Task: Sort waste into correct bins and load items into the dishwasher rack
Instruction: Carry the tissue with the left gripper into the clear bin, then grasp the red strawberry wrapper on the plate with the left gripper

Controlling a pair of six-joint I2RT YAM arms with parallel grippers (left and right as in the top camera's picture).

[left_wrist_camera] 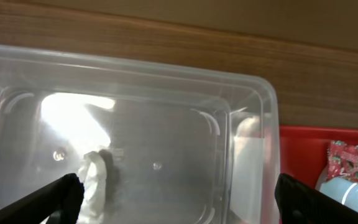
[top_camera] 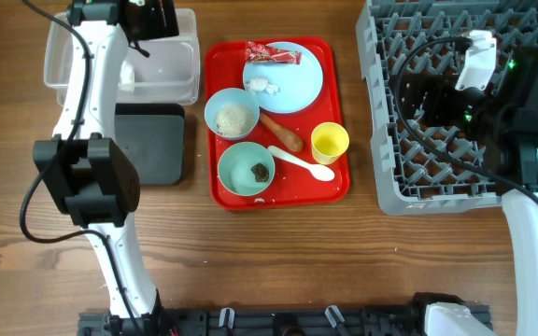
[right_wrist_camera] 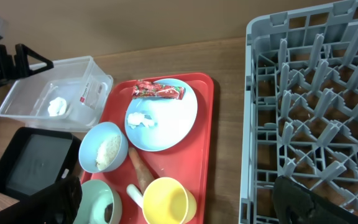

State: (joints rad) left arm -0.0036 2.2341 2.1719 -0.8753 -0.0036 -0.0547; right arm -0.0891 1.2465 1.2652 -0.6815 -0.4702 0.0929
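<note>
Waste sorting looks barely under way to us: one wad of crumpled white tissue [left_wrist_camera: 95, 180] lies on the floor of the clear tub [top_camera: 190, 65] at the upper left of the overhead view, and we see nothing in the black tray [top_camera: 152, 149] just below it. Everything else sits on the red serving tray [top_camera: 336, 185] at centre. The red-and-white wrapper [top_camera: 272, 54] and a second bit of tissue [top_camera: 264, 86] are on the light blue plate [top_camera: 297, 79], and the rice [top_camera: 234, 118] is in the pale blue bowl [top_camera: 213, 101]. The dark lump [top_camera: 260, 172] is in the mint-green bowl [top_camera: 232, 159], the sausage piece [top_camera: 281, 133] lies on the tray floor, and the white spoon [top_camera: 302, 163] lies just below it, near the yellow cup [top_camera: 330, 142]. No dish shows in the dishwasher rack [top_camera: 390, 177] at the right, so we judge all the loading left to do. The left gripper [left_wrist_camera: 179, 199] hovers over the tub with its fingers spread wide and nothing between them. The right gripper [right_wrist_camera: 173, 202], above the rack, is likewise spread and carries nothing. As for room, the tray's pieces crowd one another inside its raised lip, so we would come straight down on each. The sausage and spoon lie low between the bowls and the cup, with little side clearance. Bare wood runs between the tray and the rack and along the bottom of the frame. The tub's walls and the rack's upright pegs call for lifting well over them.
</note>
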